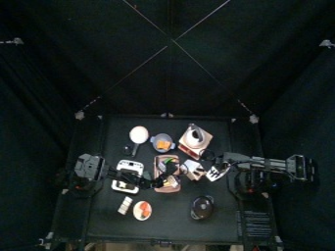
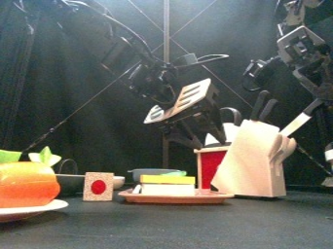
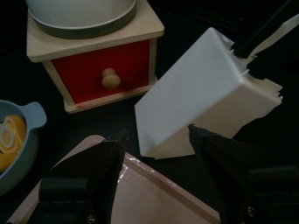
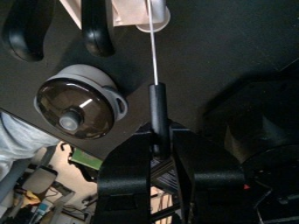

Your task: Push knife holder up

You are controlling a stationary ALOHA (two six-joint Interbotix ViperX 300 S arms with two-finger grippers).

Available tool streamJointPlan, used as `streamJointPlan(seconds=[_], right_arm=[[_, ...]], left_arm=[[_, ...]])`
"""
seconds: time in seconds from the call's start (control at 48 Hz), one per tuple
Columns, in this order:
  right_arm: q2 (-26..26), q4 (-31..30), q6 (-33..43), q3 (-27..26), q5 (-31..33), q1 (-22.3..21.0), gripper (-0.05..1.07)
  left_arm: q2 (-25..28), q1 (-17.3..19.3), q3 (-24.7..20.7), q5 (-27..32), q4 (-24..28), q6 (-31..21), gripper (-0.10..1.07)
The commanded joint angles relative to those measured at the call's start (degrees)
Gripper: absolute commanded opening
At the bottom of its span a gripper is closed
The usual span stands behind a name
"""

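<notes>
White and wedge-shaped, the knife holder (image 3: 211,92) stands on the black table (image 3: 251,140), and from above we find it just right of the table's middle, with the wooden box with a red drawer close by at its 12 o'clock. We see the left gripper (image 3: 149,140) at the holder's 9 o'clock, its jaws spread wide and holding nothing, a pinkish board (image 3: 163,197) lying under them and a blue bowl (image 3: 10,144) off to the side. We see the right gripper (image 4: 158,140) at the holder's 3 o'clock, pinched narrowly on the black handle of a knife (image 4: 158,101) whose thin pale blade runs toward the holder. A dark round lidded pot (image 4: 79,101) sits on the table at the holder's 6 o'clock.
</notes>
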Motion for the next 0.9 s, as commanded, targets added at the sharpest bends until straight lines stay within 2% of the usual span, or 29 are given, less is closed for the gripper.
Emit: streamJointPlan(seconds=[0.0,0.167,0.292,0.458,0.875], right_arm=[[-0.35,-0.88,0.09,-0.53,-1.05,-0.7,0.51],[-0.26,-1.05,0.62,0.09,-3.69,-0.7,0.74],[-0.09,-1.23,0.88,0.26,-5.19,-0.7,0.84],[0.18,-2.37,0.79,0.7,-9.93,-2.72,0.85],[0.26,-5.8,0.88,1.58,-15.82,-2.81,0.88]], left_arm=[[-1.05,0.18,-1.67,0.18,0.35,0.0,0.92],[-1.05,0.26,-1.67,0.18,0.35,0.0,0.92],[-1.14,0.26,-1.67,0.18,0.35,0.0,0.92],[-1.49,0.18,-1.32,0.18,0.35,0.09,0.92],[-2.2,0.18,-0.62,0.26,0.35,0.09,0.92]])
